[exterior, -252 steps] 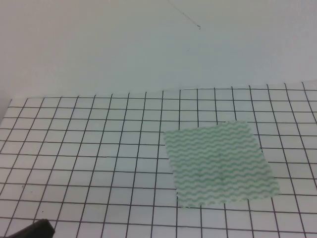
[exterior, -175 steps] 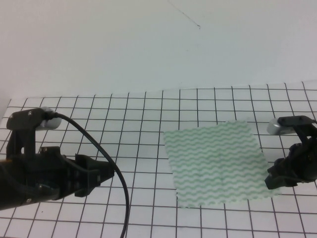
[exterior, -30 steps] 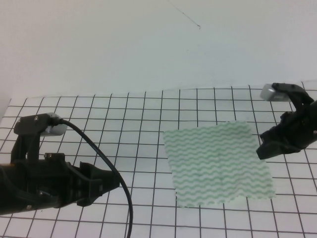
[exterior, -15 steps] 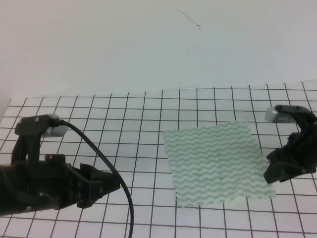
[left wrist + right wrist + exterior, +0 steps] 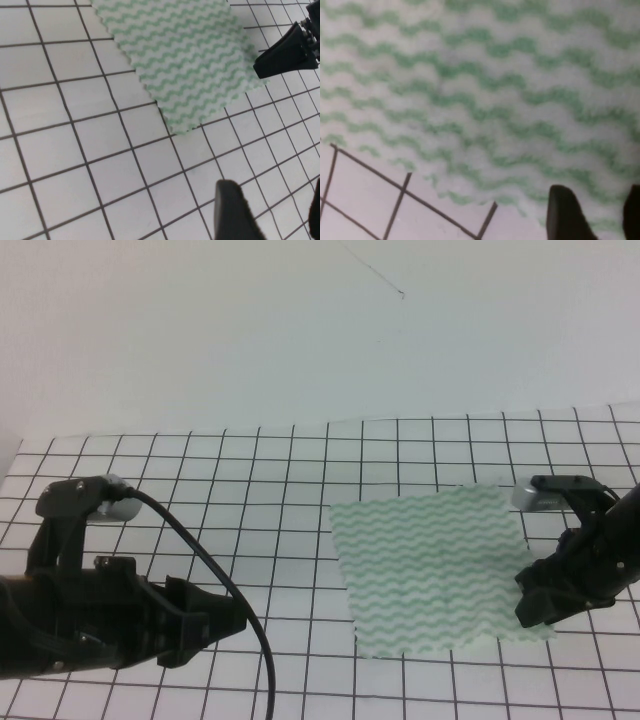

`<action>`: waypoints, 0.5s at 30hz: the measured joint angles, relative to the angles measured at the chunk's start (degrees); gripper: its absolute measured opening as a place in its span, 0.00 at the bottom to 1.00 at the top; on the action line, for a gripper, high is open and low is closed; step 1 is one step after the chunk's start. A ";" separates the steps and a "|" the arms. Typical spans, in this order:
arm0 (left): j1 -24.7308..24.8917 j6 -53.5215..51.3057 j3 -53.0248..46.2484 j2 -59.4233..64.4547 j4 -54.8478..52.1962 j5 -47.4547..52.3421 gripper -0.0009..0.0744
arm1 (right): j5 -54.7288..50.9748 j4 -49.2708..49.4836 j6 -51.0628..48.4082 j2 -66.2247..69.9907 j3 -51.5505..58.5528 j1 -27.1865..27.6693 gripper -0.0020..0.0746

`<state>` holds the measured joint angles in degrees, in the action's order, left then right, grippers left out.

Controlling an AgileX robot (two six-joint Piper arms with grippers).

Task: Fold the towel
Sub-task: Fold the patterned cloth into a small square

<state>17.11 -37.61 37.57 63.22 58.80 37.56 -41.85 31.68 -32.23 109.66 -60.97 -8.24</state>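
The towel (image 5: 440,570) lies flat on the table (image 5: 200,470), at about 3 o'clock from the table's middle. It is white with green wavy lines. It looks almost square, so I cannot tell which way is its long way. The wavy lines run across it from 9 o'clock to 3 o'clock, tipped up a little at the 3 o'clock end. The whole towel is turned a bit, so its far corner points to about 1 o'clock and its near corners to 7 and 4 o'clock.

The right gripper (image 5: 530,610) is at the towel's 4 o'clock corner, right over the edge there. Its fingers (image 5: 565,217) are apart, with the towel's edge under them. The towel is not pinched or lifted.

The left gripper (image 5: 238,618) is at about 8 o'clock from the towel, well apart from it, above bare table. It points toward 3 o'clock. Its fingers (image 5: 232,212) are apart too and hold nothing.

The table is white with black lines that make squares. A black cable (image 5: 215,570) loops over the left arm.
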 joint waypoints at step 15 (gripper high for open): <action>0.00 -0.16 0.00 0.00 0.00 0.00 0.42 | -0.27 -9.02 3.82 -5.67 0.00 0.00 0.37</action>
<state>17.11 -37.76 37.57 63.22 58.80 37.56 -42.13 22.66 -28.41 103.99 -60.97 -8.24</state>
